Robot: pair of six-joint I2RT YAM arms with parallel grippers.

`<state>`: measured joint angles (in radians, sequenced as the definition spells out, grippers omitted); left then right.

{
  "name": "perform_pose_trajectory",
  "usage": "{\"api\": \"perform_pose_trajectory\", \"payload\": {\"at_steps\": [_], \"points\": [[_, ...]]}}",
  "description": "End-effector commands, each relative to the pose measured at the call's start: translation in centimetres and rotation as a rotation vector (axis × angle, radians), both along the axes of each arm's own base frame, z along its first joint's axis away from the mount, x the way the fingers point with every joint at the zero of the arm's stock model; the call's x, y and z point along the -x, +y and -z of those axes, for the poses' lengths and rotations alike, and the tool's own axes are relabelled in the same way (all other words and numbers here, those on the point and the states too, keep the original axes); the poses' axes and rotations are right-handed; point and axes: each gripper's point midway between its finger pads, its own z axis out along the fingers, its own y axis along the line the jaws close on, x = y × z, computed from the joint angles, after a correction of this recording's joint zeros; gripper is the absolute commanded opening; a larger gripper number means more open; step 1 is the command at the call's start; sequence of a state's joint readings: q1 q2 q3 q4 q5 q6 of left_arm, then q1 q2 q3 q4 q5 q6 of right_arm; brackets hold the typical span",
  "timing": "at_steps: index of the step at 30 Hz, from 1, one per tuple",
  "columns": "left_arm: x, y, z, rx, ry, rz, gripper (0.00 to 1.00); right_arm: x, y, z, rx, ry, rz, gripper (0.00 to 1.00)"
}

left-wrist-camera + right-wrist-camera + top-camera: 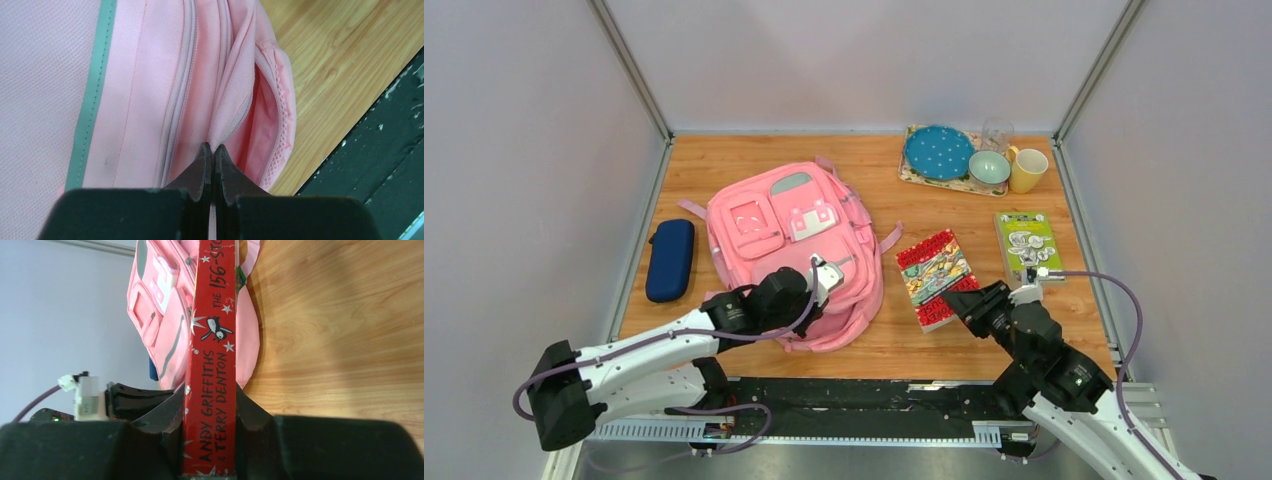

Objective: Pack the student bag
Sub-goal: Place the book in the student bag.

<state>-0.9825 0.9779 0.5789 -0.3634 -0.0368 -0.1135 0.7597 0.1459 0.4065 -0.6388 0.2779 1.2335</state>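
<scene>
The pink student bag [794, 240] lies flat on the wooden table, left of centre. My left gripper [824, 283] is at its near right edge. In the left wrist view the gripper [212, 148] is shut on a fold of the bag's pink fabric [150, 85] beside a zip, and the opening [265, 135] gapes just to its right. My right gripper [964, 298] is shut on the near end of a red book [934, 268]. The book's spine [212, 330] sits between the jaws of the right gripper [210, 395] and points toward the bag [160, 315].
A green book [1027, 243] lies to the right of the red one. A navy zip case [670, 258] lies left of the bag. A tray [912, 172] at the back right holds a blue plate [938, 152], a bowl [989, 167] and a glass, with a yellow mug [1028, 170] beside it.
</scene>
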Motion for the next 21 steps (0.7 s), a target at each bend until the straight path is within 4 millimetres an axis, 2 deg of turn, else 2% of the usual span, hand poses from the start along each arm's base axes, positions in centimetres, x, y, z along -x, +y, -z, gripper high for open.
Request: {"api": "perform_pose_trajectory", "payload": {"at_steps": [1,5,7,9,13,14,16,21], "points": [[-3.0,-1.4,-8.5,0.223,-0.18,-0.125,0.0,0.5,1.5,-2.3,-0.116,-0.037,-0.064,0.0],[-4.8,-0.8,-13.9,0.333,-0.314,-0.215,0.0,1.0,2.9,-1.7,-0.169,-0.008,-0.126,0.0],[-5.1,-0.9,-15.7,0.375,-0.344,-0.226,0.0,1.2,3.7,-1.1,-0.197,0.011,-0.154,0.0],[-5.4,-1.0,-16.6,0.404,-0.364,-0.234,0.0,1.0,4.4,-2.0,-0.27,-0.01,-0.167,0.0],[-5.5,-1.0,-16.8,0.437,-0.377,-0.251,0.0,0.8,5.9,-2.9,-0.364,-0.028,-0.216,0.0],[-5.5,-1.1,-17.1,0.457,-0.382,-0.251,0.0,1.1,6.5,-3.7,-0.392,-0.042,-0.251,0.0],[-5.5,-1.0,-16.8,0.461,-0.38,-0.256,0.0,1.1,7.0,-3.8,-0.394,-0.031,-0.271,0.0],[-5.5,-0.8,-16.4,0.463,-0.376,-0.269,0.0,0.8,7.3,-5.7,-0.436,-0.069,-0.28,0.0]]}}
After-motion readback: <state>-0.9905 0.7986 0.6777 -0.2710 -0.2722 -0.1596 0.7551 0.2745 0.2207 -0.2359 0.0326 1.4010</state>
